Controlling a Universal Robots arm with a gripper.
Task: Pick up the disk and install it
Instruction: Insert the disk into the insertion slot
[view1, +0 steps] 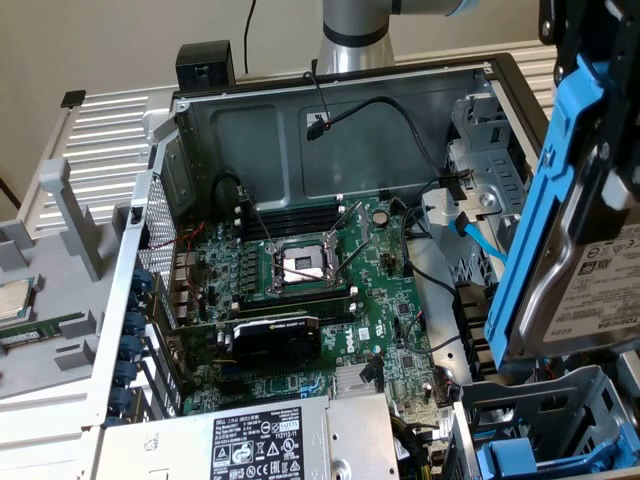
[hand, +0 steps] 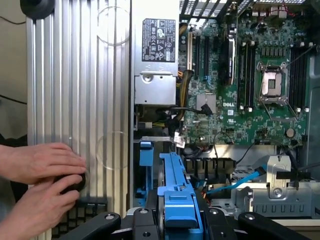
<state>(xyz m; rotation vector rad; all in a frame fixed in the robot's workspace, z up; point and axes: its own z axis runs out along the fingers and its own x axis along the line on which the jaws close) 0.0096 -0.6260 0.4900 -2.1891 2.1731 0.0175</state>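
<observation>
**Grip.** Check the fingers (hand: 141, 225) first. They are closed on the blue carrier frame of the disk (hand: 175, 192), one finger on each side. The gripper (hand: 176, 224) bears the disk's whole weight, and nothing else supports it.

**Disk position.** The disk (view1: 585, 290) hangs straight down from the fingers, standing on edge and leaning slightly. Its white label faces outward and the blue frame runs up one long side. It touches neither the chassis nor any other part.

**Directly beneath the fingers.** The grey drive cage (view1: 560, 415) sits just under the lower edge of the disk. A second piece of blue plastic (view1: 510, 455) shows low in that cage. A blue data cable (view1: 475, 235) runs close beside the bay area.

**Farther from the fingers.** The green motherboard (view1: 320, 300) lies well apart, with its open processor socket (view1: 305, 265). Beside it stands the grey power-supply box (view1: 270, 440).

**Outside the case.** A person's hands (hand: 42, 165) rest on the ribbed silver panel (hand: 75, 75), away from the fingers and the disk. Keep them in mind while the arm is over the chassis.

**Progress.** Treat the pickup as complete, since the disk is clear of every surface and firmly clamped. Treat the installation as not yet done. The disk is above the cage, not seated in it. The pictures do not show which slot lines up with it.
</observation>
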